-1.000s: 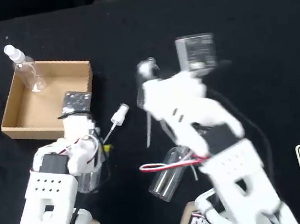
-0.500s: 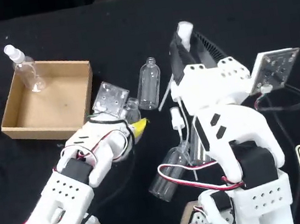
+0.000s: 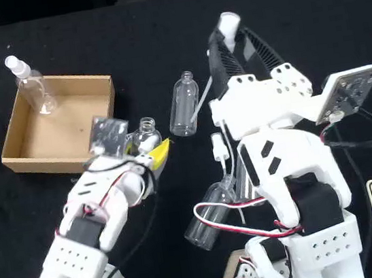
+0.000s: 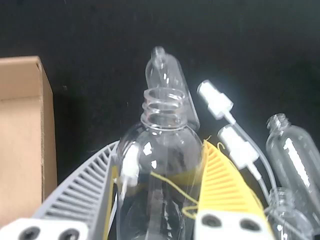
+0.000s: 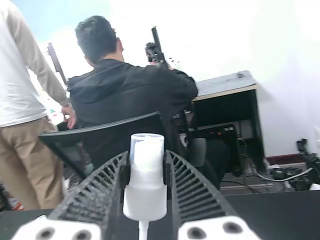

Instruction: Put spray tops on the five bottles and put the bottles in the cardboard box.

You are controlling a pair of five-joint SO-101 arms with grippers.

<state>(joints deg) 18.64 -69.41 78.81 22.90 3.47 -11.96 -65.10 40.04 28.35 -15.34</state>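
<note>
High view: both arms stand over the middle of the black surface [image 3: 327, 11], each carrying one half of a sprayer.
Left arm: the left end effector [image 3: 147, 144] is closed round the body of an open-necked clear bottle [image 3: 145, 129], neck up. The left wrist view shows grey and yellow jaws pressing on both sides of it.
Right arm: the right end effector [image 3: 230, 34] is clamped on a white spray top [image 3: 228, 22], held high.
Just changed: within the last second the left arm rose from low beside the box and carried its bottle toward the centre, then eased back a little. The right arm swung up and has barely moved since.
Gap: the spray top is well apart from the bottle's neck.
Cardboard box [image 3: 38, 162]: just beside the left end effector, away from the other arm, with one capped bottle [image 3: 32, 87] in its far corner.
Between the end effectors: a spare bottle [image 3: 183, 103] and a loose spray top [image 3: 220, 147].
Meaning: probably lining up for capping. Most of the task remains.
</note>
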